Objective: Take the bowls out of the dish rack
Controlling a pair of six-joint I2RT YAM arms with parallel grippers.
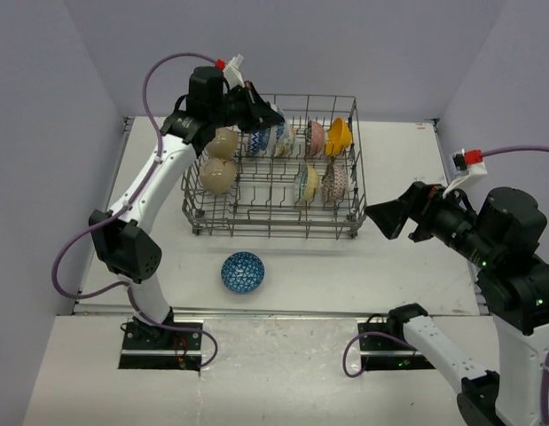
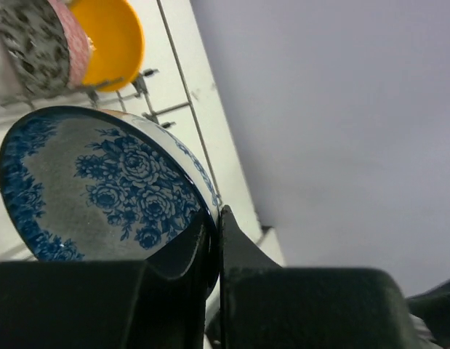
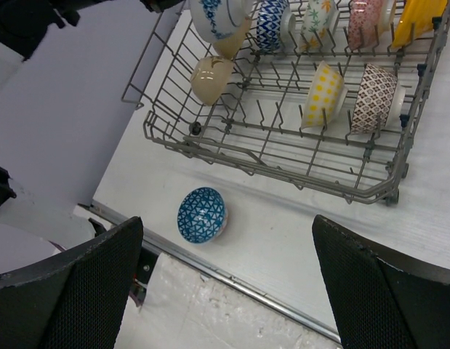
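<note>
My left gripper (image 1: pixel 267 117) is shut on the rim of a white bowl with blue flowers (image 2: pixel 101 189), held at the back middle of the dish rack (image 1: pixel 274 232). In the right wrist view this bowl (image 3: pixel 217 14) sits slightly above the rack's back row. The rack also holds two beige bowls (image 1: pixel 217 175), a yellow checked one (image 3: pixel 323 102), a brown patterned one (image 3: pixel 377 97), a pinkish one (image 3: pixel 366 18) and an orange one (image 1: pixel 339 136). A blue triangle-patterned bowl (image 1: pixel 242 272) stands upright on the table in front of the rack. My right gripper (image 1: pixel 389 220) hangs open and empty, right of the rack.
The rack's wire walls and rows of tines (image 3: pixel 283 116) surround the bowls. A metal strip (image 3: pixel 268 291) marks the table's near edge. Grey walls close in at the left, back and right. Both arm bases (image 1: pixel 159 342) stand at the near edge.
</note>
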